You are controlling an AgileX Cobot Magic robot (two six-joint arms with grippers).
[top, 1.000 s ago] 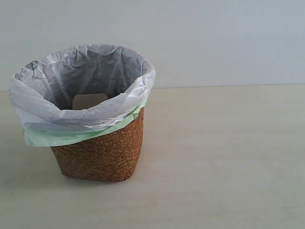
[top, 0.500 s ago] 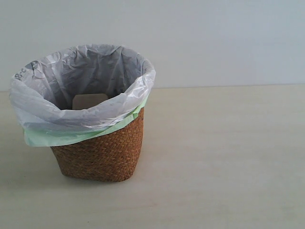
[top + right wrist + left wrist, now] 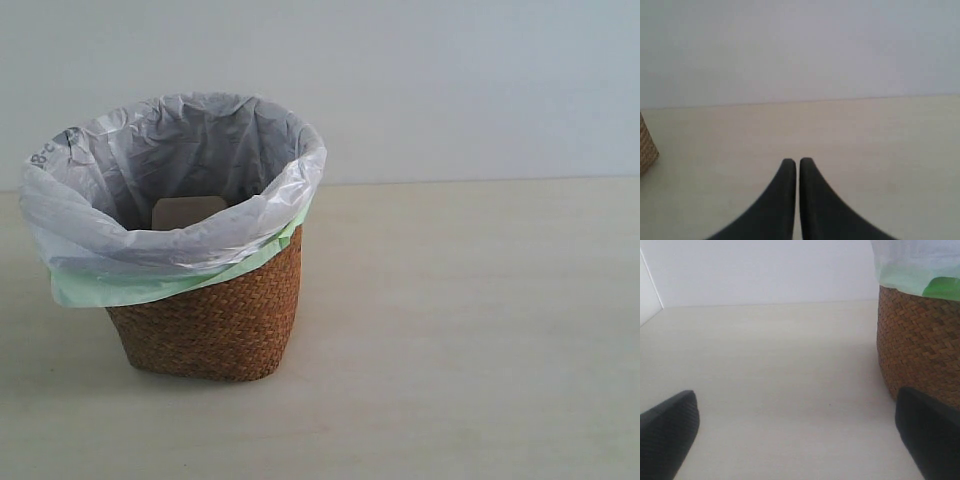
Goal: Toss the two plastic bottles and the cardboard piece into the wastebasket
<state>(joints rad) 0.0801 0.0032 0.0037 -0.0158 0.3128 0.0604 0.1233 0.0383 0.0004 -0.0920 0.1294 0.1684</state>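
The brown wicker wastebasket (image 3: pixel 215 325), lined with a translucent white bag over a pale green one, stands left of centre on the table. A tan cardboard piece (image 3: pixel 185 211) shows inside it, over the near rim. Both plastic bottles are out of view. Neither gripper appears in the exterior view. In the left wrist view the left gripper (image 3: pixel 797 432) is open with only bare table between its black fingers (image 3: pixel 667 432), and the wastebasket's woven wall (image 3: pixel 920 347) is close beside one finger. The right gripper (image 3: pixel 798 162) is shut on nothing, high over the table, with the wastebasket's edge (image 3: pixel 646 147) off to one side.
A pale wooden table (image 3: pixel 470 330) runs out to the right of the wastebasket, and a plain light wall (image 3: pixel 450 80) stands behind it. Nothing else lies on the table in any view.
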